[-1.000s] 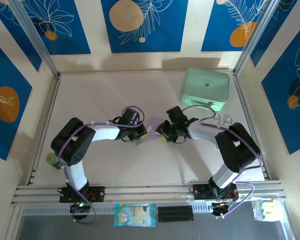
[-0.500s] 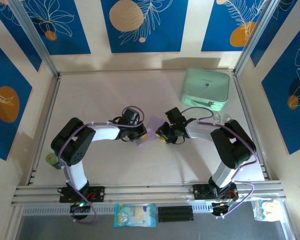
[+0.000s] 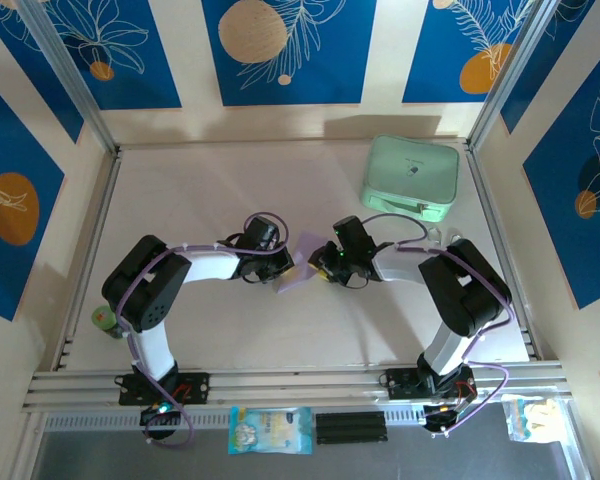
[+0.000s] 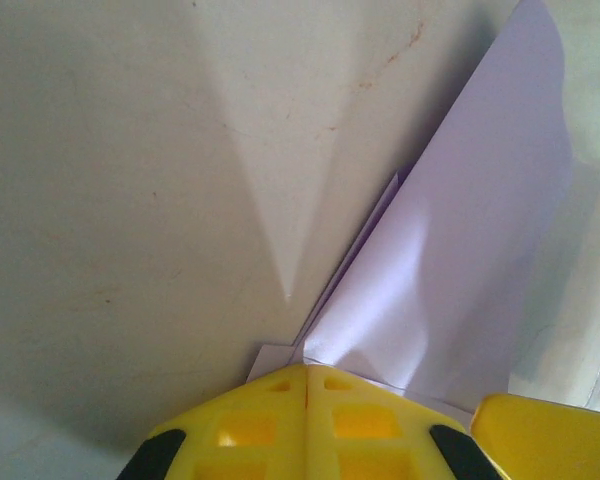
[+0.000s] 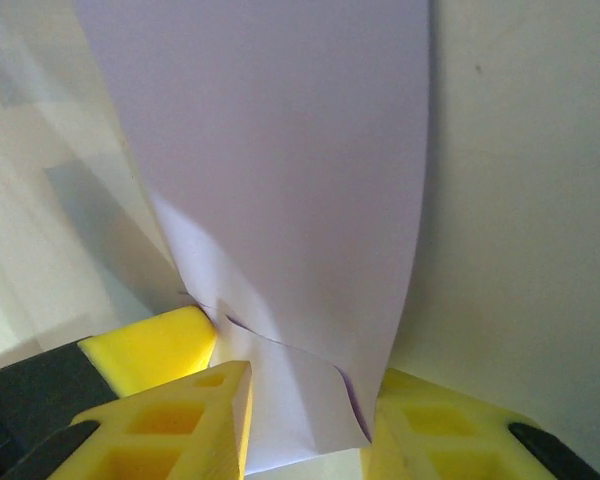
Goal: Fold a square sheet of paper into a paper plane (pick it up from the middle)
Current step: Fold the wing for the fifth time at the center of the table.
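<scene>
the left pincer (image 4: 307, 372) is pressed together, pinching an edge of the paper (image 4: 460, 260). the right pincer (image 5: 310, 390) stands spread, its yellow fingers (image 5: 195, 420) apart, with the paper's near edge in the gap between them. the lilac paper is creased and partly folded. it sits between the two pincers, over the middle of the table (image 3: 200, 200). a mint-green case (image 3: 411, 178) lies well apart at the far right.
</scene>
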